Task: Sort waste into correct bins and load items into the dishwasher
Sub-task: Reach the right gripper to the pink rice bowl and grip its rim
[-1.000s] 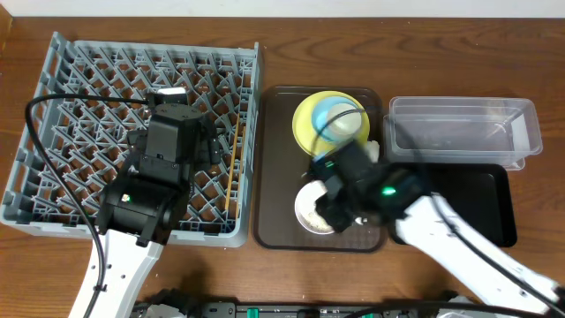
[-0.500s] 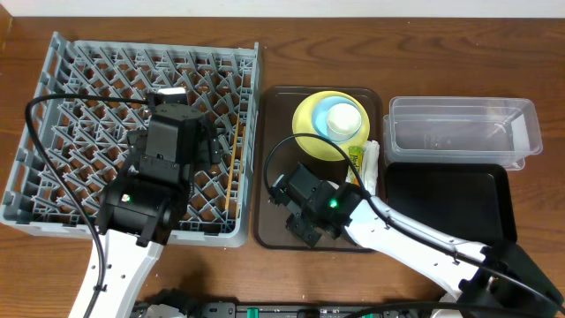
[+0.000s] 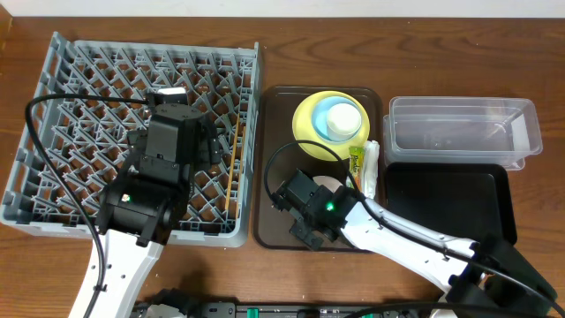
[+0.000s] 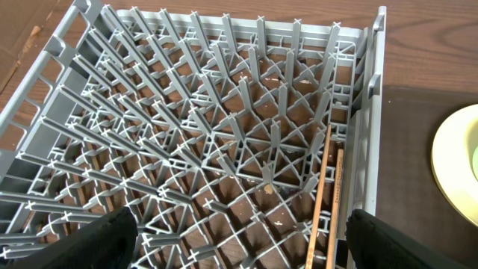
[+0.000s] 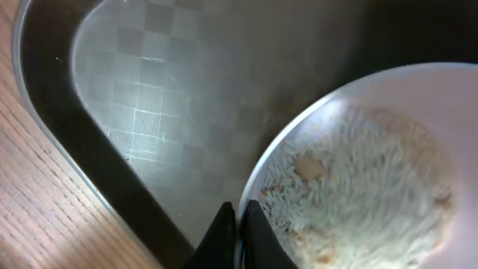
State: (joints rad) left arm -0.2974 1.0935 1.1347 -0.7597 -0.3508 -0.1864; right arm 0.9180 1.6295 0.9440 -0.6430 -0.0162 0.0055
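R gripper [image 5: 237,224] fingers pressed together, apparently pinching the front-left rim of the white bowl [image 5: 418,90] w/ rice [image 5: 351,202], in front half of brown tray [image 3: 274,168]. Dish rack [image 3: 53,132] lies left of tray. L gripper [image 4: 239,243] spread wide above it.

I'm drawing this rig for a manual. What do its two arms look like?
Both alike: the left arm and right arm have white links, black wrist housings with a green light, black fingers and a looping black cable.

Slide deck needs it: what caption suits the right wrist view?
Right pincer pinches the rim of the white bowl of rice scraps on the brown tray.
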